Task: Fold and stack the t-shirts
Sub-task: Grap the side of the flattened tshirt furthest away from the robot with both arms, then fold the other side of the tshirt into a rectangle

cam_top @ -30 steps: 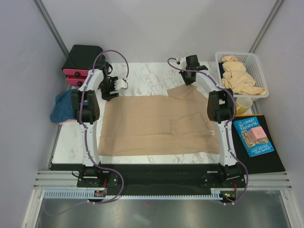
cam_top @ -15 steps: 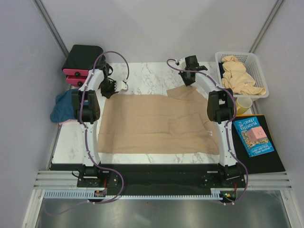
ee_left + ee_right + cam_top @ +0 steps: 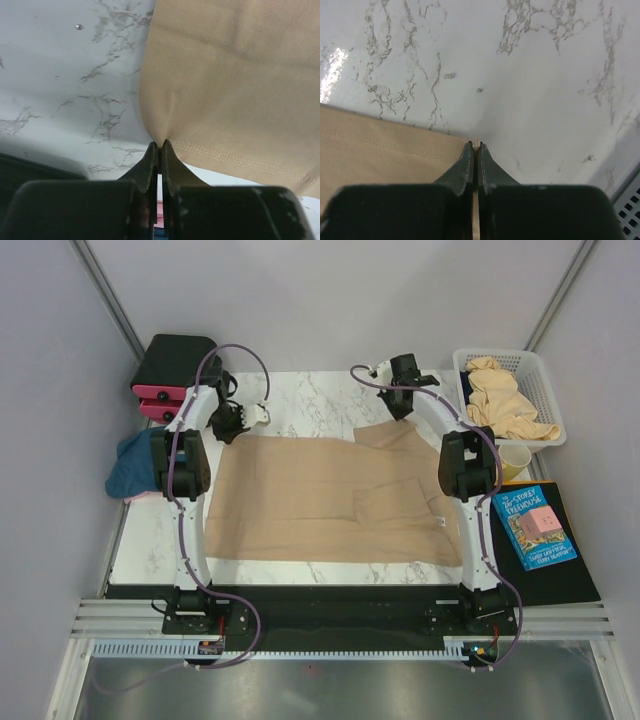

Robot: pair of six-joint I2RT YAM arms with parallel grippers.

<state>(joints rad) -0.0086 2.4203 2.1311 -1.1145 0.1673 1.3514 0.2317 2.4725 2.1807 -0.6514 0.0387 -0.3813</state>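
Observation:
A tan t-shirt [image 3: 320,500] lies spread flat on the marble table [image 3: 300,400], with one sleeve folded in over its right half. My left gripper [image 3: 230,430] is at the shirt's far left corner. In the left wrist view the left gripper [image 3: 160,145] is shut on that corner of the t-shirt [image 3: 235,85], and the cloth puckers at the tips. My right gripper [image 3: 403,414] is at the far right corner. In the right wrist view the right gripper [image 3: 476,145] is shut on the hemmed edge of the t-shirt [image 3: 380,155]. More tan t-shirts [image 3: 503,398] are heaped in the basket. A dark blue t-shirt [image 3: 130,465] lies off the left edge.
A white mesh basket [image 3: 540,380] stands at the back right. Black-and-pink boxes [image 3: 170,370] sit at the back left. A yellow cup [image 3: 513,460] and a blue book [image 3: 533,527] rest on a black mat to the right of the table.
My left gripper has shut on the shirt's far left corner and drawn it slightly toward the back left. The right gripper has stayed shut on its corner.

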